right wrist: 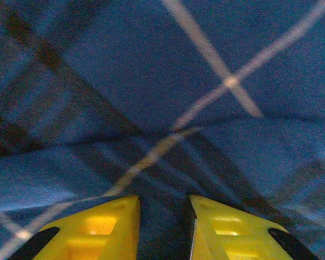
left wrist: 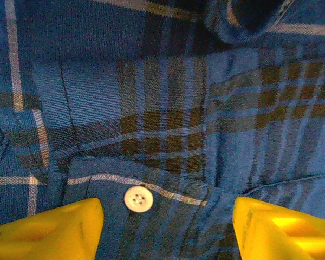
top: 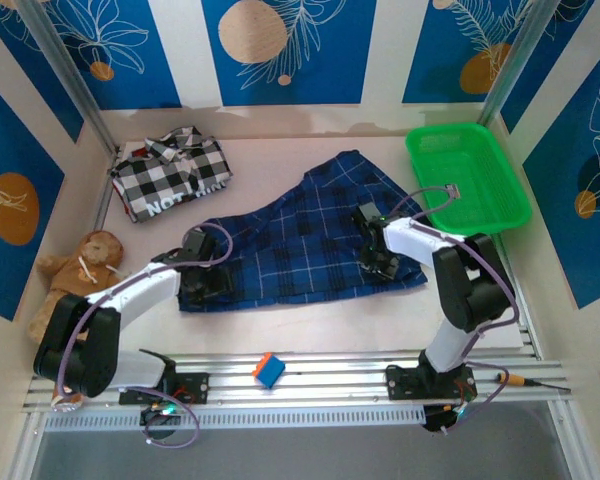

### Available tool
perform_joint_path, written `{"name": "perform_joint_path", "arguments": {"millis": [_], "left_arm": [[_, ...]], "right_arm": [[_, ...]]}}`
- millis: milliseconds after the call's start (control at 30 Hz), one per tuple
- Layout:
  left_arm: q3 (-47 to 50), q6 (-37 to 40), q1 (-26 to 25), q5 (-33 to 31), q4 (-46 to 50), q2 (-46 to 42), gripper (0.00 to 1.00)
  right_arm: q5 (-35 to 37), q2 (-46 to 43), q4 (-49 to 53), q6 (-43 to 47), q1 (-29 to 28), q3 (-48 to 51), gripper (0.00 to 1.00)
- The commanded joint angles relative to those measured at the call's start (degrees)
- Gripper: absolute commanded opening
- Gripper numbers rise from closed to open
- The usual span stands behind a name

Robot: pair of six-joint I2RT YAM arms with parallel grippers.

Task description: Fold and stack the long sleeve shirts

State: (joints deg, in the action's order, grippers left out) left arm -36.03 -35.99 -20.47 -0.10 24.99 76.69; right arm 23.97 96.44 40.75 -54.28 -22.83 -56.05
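Left arm reaches in low, left gripper (top: 198, 282) at the lower-left hem of the dark blue plaid shirt (top: 310, 235), mid-frame. Jaws wide, button (left wrist: 138, 199) between them, nothing pinched. Right gripper (right wrist: 163, 210) nose-down on the shirt's right edge, jaws narrow, pinching nothing. Checked shirt (top: 170, 175) upper left.

Green basket (top: 417, 160) beyond right gripper (top: 379, 263). Teddy bear (top: 85, 262) left of left gripper (top: 198, 280). Blue-orange block (top: 269, 370) nearer, between both.
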Motion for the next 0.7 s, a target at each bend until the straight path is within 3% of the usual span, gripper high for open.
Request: {"name": "perform_joint_path", "arguments": {"millis": [0, 167, 367, 500, 667], "left_arm": [[2.9, 1.3, 0.7, 0.3, -0.2, 0.1, 0.65], [4.7, 0.6, 0.6, 3.2, -0.1, -1.5, 0.63], [3.9, -0.1, -1.3, 8.4, 5.4, -9.9, 0.65], [-4.2, 1.4, -1.2, 5.5, 14.0, -16.4, 0.73], [-17.5, 9.4, -0.9, 0.9, 20.5, -10.5, 0.77]], "right_arm": [[3.1, -3.8, 5.4, -4.1, 0.4, 4.1, 0.3], [3.7, -9.2, 6.9, -4.8, 1.0, 9.1, 0.3], [5.0, -11.7, 8.8, -4.1, 2.6, 10.8, 0.3], [5.7, -14.3, 10.2, -3.4, 3.1, 9.7, 0.3], [6.4, -18.6, 11.6, -1.5, 2.7, 8.1, 0.3]]}}
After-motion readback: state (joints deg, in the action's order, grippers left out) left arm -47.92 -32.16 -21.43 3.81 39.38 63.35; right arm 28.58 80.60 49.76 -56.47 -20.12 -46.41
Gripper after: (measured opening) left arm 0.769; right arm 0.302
